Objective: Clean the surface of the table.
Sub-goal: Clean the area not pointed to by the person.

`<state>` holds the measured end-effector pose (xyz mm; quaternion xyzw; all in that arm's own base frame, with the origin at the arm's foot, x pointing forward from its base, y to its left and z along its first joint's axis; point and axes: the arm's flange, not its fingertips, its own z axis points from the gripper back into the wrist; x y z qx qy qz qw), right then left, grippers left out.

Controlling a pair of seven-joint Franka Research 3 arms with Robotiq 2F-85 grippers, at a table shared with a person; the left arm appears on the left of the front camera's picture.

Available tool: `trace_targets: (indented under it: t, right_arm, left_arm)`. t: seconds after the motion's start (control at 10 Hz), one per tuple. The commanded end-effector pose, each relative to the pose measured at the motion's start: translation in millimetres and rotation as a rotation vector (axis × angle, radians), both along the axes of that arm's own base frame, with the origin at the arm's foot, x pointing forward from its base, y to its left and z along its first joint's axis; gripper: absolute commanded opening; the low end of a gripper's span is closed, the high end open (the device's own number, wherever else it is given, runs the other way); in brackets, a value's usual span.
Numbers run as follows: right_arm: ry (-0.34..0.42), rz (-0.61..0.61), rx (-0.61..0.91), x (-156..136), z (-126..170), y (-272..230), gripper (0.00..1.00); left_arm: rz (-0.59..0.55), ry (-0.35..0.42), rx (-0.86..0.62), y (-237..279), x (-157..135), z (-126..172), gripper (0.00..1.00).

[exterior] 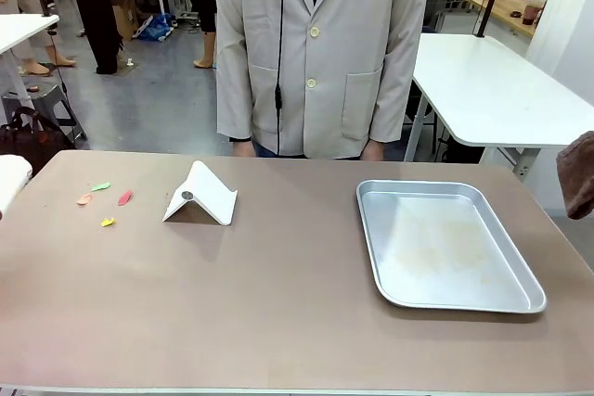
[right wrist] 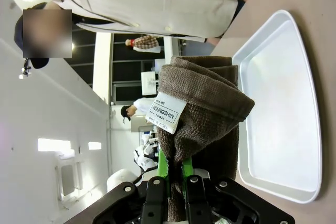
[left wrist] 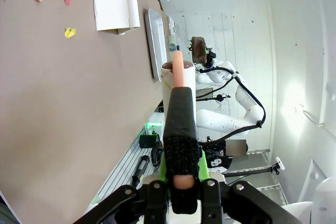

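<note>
My left pincer (left wrist: 181,182) clenched a black-sleeved stick (left wrist: 181,124), my right pincer (right wrist: 173,174) a brown towel (right wrist: 202,103); coloured scraps (exterior: 124,198) dotted the surface (exterior: 278,294).

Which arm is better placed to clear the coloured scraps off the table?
Probably left: the left end effector holds a tool, and the scraps lie at the table's left end. The right end effector, shut on a brown towel, sits beyond the tray.
</note>
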<state>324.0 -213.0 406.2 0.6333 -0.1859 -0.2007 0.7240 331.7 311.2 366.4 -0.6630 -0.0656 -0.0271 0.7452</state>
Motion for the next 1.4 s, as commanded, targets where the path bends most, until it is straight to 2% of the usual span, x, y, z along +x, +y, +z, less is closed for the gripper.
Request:
trace_targets:
  t: [0.0, 0.1, 0.2, 0.4, 0.7, 0.8, 0.9, 1.1, 1.3]
  right_arm:
    - [-0.009, 0.007, 0.005, -1.8, 4.0, -2.1, 0.00]
    - [-0.009, 0.007, 0.005, -1.8, 4.0, -2.1, 0.00]
    - [-0.009, 0.007, 0.005, -1.8, 4.0, -2.1, 0.00]
    - [-0.009, 0.007, 0.005, -1.8, 4.0, -2.1, 0.00]
    - [-0.009, 0.007, 0.005, -1.8, 4.0, -2.1, 0.00]
    - [-0.009, 0.007, 0.005, -1.8, 4.0, -2.1, 0.00]
    - [-0.009, 0.007, 0.005, -1.8, 4.0, -2.1, 0.00]
    - [-0.009, 0.007, 0.005, -1.8, 4.0, -2.1, 0.00]
    - [-0.009, 0.007, 0.005, -1.8, 4.0, -2.1, 0.00]
  left_arm:
    - [0.000, 0.000, 0.000, 0.0, 0.0, 0.0, 0.22]
    - [0.004, -0.033, 0.059, -1.4, 4.5, 13.3, 0.22]
    - [0.072, -0.027, 0.123, -2.5, 8.5, 18.0, 0.22]
    - [0.129, 0.024, 0.247, -8.7, 20.4, 21.4, 0.22]
    - [0.166, 0.121, 0.315, -16.4, 44.5, 28.4, 0.22]
    - [0.221, 0.145, 0.351, -18.2, 55.2, 29.4, 0.22]
    - [0.226, 0.147, 0.383, -20.8, 64.2, 28.9, 0.22]
    - [0.185, 0.090, 0.456, -28.0, 77.7, 23.5, 0.22]
    - [0.176, 0.096, 0.490, -29.6, 91.0, 13.1, 0.22]
